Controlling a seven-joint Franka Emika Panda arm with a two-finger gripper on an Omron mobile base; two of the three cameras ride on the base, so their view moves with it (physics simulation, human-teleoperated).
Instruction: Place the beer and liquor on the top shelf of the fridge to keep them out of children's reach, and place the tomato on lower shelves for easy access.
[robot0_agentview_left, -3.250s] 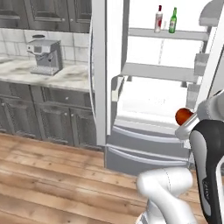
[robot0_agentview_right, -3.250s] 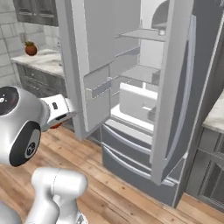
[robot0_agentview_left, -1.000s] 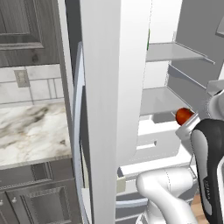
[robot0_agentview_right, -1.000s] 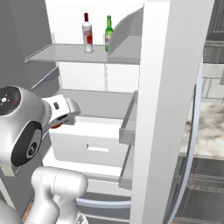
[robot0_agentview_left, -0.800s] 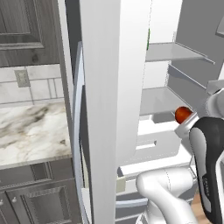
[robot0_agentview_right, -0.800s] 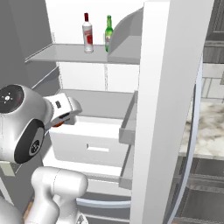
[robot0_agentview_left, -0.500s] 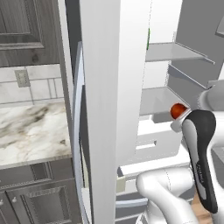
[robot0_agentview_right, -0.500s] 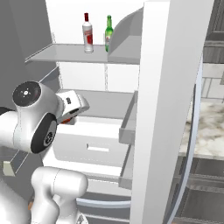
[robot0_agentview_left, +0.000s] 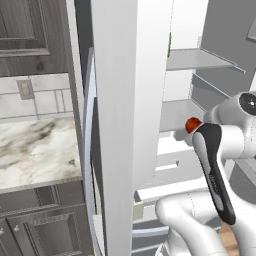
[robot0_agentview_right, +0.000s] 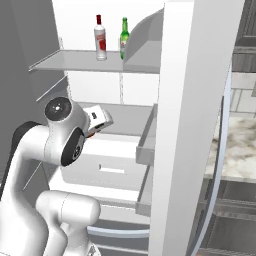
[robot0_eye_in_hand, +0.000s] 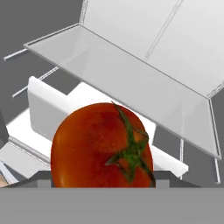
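Jaws are closed on the tomato, which sits between them with its green stem facing outward; in the left base view the tomato shows as a red ball at the end of the arm, level with the edge of one of the lower shelves. The gripper is held in front of the open fridge, just outside its pale interior. From the hand view, a lower shelf plate lies just beyond the tomato, with a white drawer below it. The liquor and the beer stand upright side by side on the top shelf, liquor to the left, beer to the right, close but apart. A marble bench lies to the left of the fridge door.
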